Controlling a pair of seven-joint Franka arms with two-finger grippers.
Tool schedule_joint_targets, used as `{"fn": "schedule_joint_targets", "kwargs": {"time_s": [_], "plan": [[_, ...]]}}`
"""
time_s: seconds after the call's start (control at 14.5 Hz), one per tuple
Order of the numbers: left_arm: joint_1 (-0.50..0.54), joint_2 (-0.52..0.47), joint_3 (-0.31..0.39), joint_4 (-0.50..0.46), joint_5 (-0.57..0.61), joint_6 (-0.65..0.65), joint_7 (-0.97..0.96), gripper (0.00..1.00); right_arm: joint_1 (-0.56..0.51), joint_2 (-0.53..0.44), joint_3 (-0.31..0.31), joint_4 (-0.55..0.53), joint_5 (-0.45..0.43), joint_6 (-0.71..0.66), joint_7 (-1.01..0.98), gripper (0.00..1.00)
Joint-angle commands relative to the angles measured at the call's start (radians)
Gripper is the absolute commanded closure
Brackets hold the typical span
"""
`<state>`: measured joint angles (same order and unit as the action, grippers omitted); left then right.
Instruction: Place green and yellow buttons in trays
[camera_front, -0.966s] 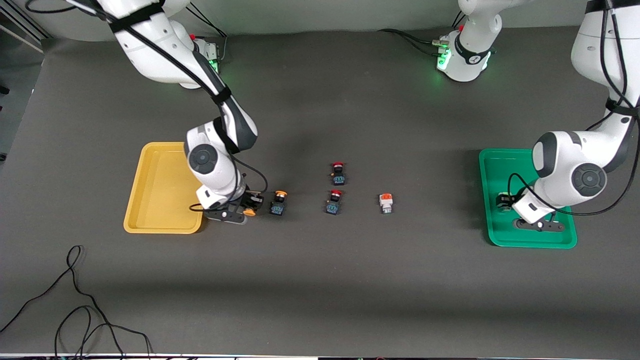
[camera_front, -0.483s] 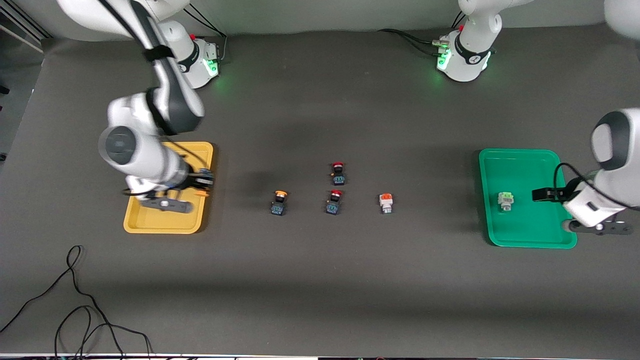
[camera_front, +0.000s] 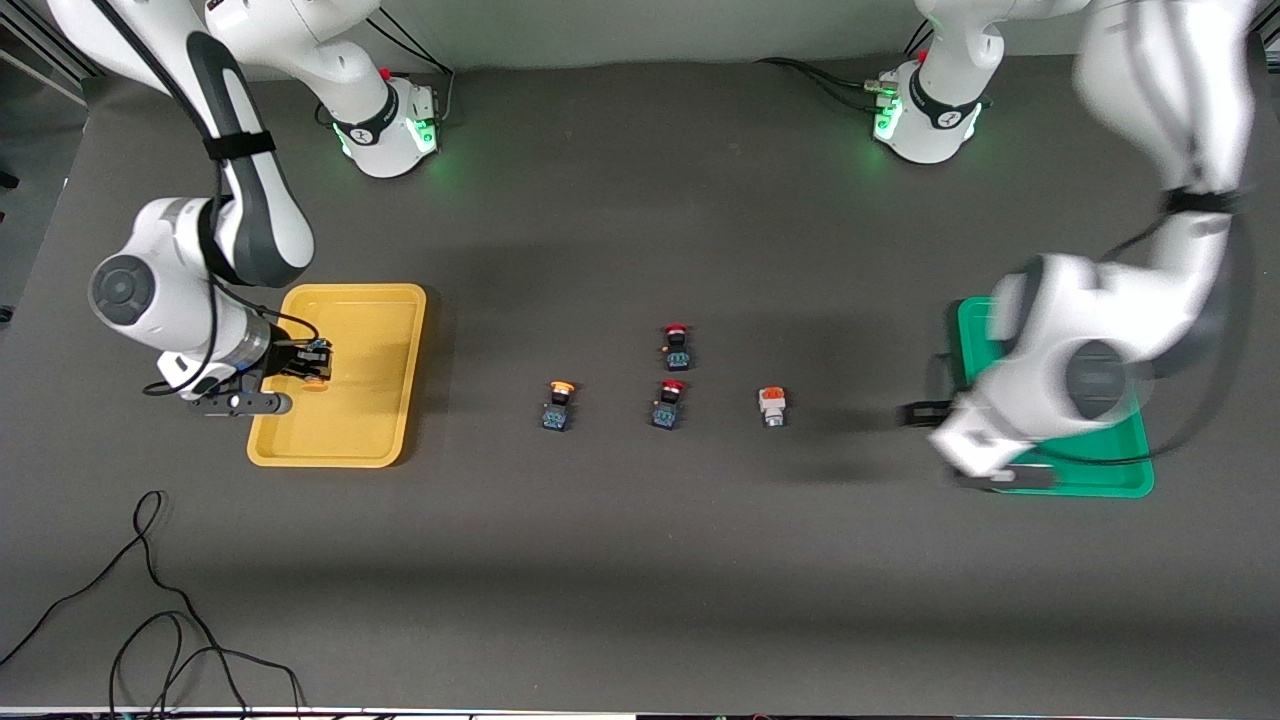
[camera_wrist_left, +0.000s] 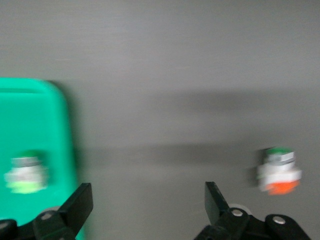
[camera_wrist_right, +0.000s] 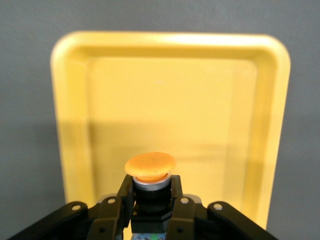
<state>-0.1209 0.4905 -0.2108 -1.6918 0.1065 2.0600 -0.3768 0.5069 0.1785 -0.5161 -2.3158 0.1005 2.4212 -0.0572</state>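
My right gripper is shut on an orange-yellow-capped button and holds it over the yellow tray. My left gripper is open and empty, high over the mat between the green tray and a white-bodied orange-topped button. A white-bodied pale green button lies in the green tray; the left arm hides it in the front view. A second orange-yellow-capped button stands mid-table.
Two red-capped black-and-blue switches stand between the orange-yellow-capped button and the white one. Black cables lie near the table's front edge at the right arm's end.
My right gripper lifted one orange-yellow button off the mat and carried it over the yellow tray. My left gripper let go of the pale green button in the green tray, then swung toward the white orange-topped button.
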Motion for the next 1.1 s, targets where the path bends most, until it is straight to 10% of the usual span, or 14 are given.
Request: {"fn": "schedule_joint_targets", "kwargs": {"time_s": [0.0, 0.9, 1.03], "plan": [[-0.127, 0.020, 0.021, 0.018, 0.001, 0.054, -0.125, 0.00, 0.021, 0.015, 0.001, -0.094, 0.013, 0.157, -0.033, 1.00], [-0.221, 0.128, 0.024, -0.144, 0.019, 0.384, -0.263, 0.00, 0.045, 0.096, 0.085, -0.119, 0.099, 0.301, -0.038, 1.00], [-0.237, 0.138, 0.027, -0.146, 0.019, 0.391, -0.287, 0.18, 0.045, 0.110, 0.088, -0.117, 0.099, 0.328, -0.038, 0.95]]}}
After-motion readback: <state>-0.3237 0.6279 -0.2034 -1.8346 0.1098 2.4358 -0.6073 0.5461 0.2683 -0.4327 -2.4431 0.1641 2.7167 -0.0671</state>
